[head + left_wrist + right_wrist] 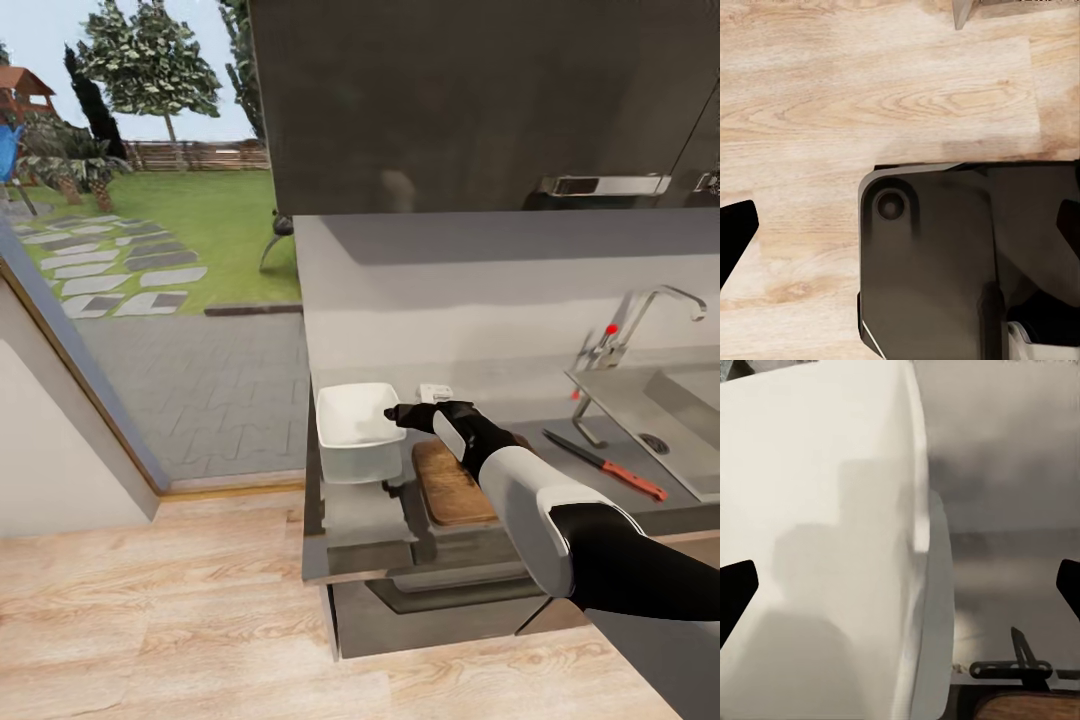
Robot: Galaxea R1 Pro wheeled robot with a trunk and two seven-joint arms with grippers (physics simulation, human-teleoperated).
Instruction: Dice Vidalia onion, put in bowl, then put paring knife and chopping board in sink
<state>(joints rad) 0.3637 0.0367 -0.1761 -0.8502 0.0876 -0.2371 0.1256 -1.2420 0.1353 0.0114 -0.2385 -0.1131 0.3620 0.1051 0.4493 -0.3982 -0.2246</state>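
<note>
Closest to me is the pale wooden floor [150,620], and my left gripper [900,225] hangs over it beside my own dark base [945,262], its fingertips at the two edges of the left wrist view, set wide with nothing between them. My right arm [560,520] reaches forward across the grey countertop [360,520], crossing the far right part of the chopping board [455,485], which lies flat on the worktop with its wood grain showing. My right gripper [400,413] sits at the near right rim of the bowl [355,425], and in the right wrist view the white inside of that bowl [817,525] lies straight ahead, with my fingertips far apart at the frame edges and empty. The bowl stands just left of the board, touching or nearly touching it; I cannot tell which. To the right of my arm the paring knife [605,463] lies on the countertop, red-orange handle toward me and dark blade pointing away, close to the edge of the sink [680,400]. Beyond that rises the curved faucet [650,310] with its red knob. Farther left, a large window [150,200] shows paving, lawn and trees.
</note>
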